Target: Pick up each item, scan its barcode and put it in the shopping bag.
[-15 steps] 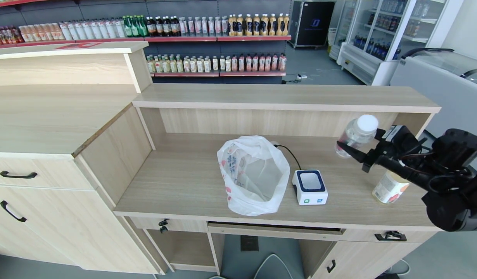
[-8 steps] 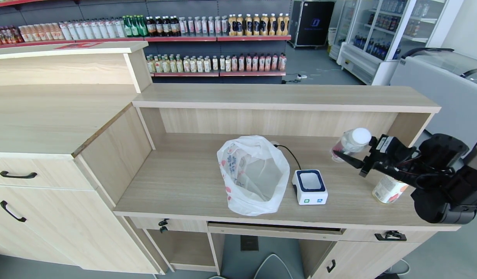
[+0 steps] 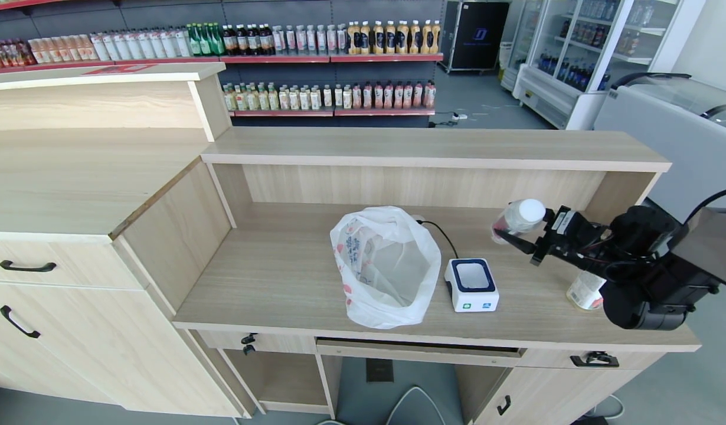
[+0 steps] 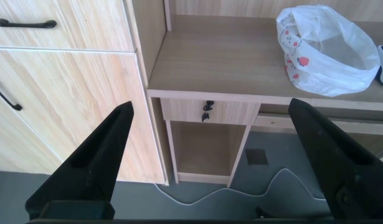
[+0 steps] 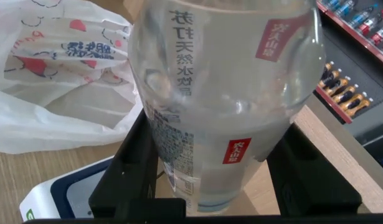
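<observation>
My right gripper is shut on a clear water bottle with a white cap, held above the counter to the right of the scanner. In the right wrist view the water bottle stands between my black fingers, with the scanner and the bag beyond it. The white shopping bag stands open at mid-counter, left of the scanner. A second bottle with a pale label stands on the counter under my right arm. My left gripper hangs open above counter height, left of the bag.
A black cable runs from the scanner to the back of the counter. A raised shelf borders the far side, and a taller cabinet stands at the left. Drawers and an open space sit under the counter.
My right gripper has carried the water bottle down and to the left, closer to the scanner. The bag, the scanner and the labelled bottle have stayed put.
</observation>
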You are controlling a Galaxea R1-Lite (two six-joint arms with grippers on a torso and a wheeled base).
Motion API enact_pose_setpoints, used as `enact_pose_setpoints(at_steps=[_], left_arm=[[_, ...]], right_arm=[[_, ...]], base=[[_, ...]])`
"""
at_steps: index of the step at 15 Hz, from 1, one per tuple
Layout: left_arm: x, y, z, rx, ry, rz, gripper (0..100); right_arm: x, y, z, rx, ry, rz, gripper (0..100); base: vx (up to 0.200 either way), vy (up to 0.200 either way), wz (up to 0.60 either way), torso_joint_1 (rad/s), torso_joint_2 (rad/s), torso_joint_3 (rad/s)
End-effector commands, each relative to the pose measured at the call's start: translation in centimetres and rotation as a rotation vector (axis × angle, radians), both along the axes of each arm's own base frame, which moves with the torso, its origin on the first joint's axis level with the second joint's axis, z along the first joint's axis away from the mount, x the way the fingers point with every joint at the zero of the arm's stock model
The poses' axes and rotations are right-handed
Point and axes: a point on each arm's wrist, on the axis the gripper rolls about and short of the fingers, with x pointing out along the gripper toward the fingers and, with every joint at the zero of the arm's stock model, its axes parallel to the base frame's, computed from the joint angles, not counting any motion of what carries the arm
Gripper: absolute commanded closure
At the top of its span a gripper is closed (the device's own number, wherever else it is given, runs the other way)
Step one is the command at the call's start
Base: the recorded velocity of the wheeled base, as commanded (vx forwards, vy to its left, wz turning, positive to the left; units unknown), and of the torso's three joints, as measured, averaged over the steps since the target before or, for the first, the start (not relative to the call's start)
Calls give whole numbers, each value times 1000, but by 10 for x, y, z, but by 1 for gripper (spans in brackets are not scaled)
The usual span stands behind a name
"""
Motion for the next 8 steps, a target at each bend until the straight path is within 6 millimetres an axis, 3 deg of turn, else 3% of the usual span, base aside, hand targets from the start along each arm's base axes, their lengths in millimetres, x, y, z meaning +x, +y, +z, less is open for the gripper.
enact_pose_setpoints(at_steps=[1,8], left_arm=[[0,0,0,0,-1,0,0],[0,0,0,0,-1,0,0]], right_arm=[[5,2,-15,2,28,5,100],[8,5,-31,3,66,24,100]], base=[[0,0,0,0,0,0],[0,0,0,0,0,0]])
